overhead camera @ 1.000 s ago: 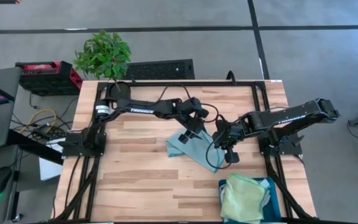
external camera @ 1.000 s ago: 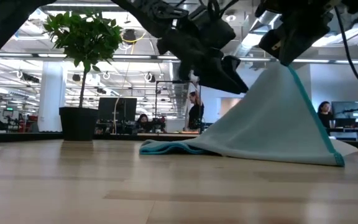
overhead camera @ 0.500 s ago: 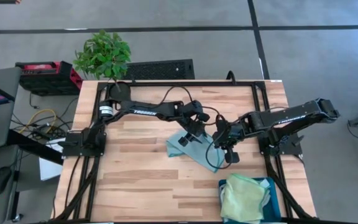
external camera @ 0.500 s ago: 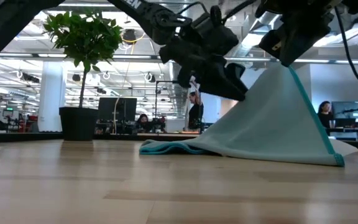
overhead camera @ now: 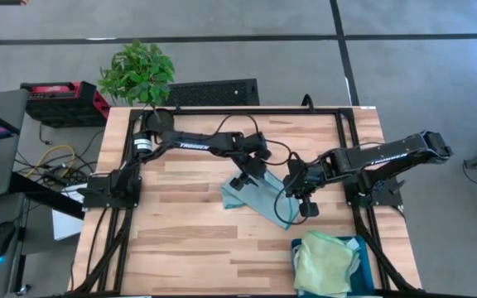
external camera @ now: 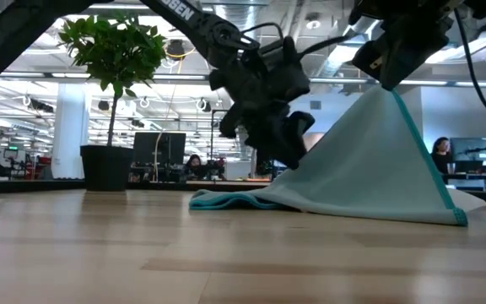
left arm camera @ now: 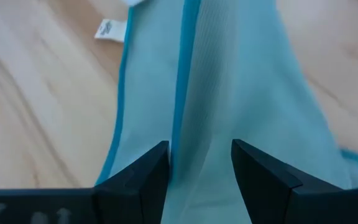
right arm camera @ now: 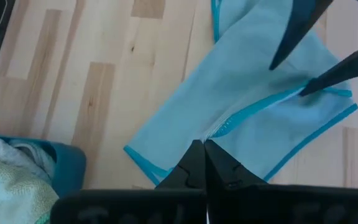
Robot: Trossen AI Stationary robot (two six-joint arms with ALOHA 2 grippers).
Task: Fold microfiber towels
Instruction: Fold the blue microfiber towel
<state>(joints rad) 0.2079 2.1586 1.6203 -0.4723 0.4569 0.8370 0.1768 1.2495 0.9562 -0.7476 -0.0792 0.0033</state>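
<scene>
Left gripper, jaws released, has dropped onto the light blue towel; right gripper pinches its raised edge. Second grasp imminent.

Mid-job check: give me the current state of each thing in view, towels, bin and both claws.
Light blue towel: partly on the table, one edge lifted into a tent.
Right claw: shut on the light blue towel's raised edge.
Left claw: open, low over the light blue towel, edge between its fingers.
Pale green towel: crumpled in the bin.
Teal bin: at the table's near right corner, holding towels.
</scene>
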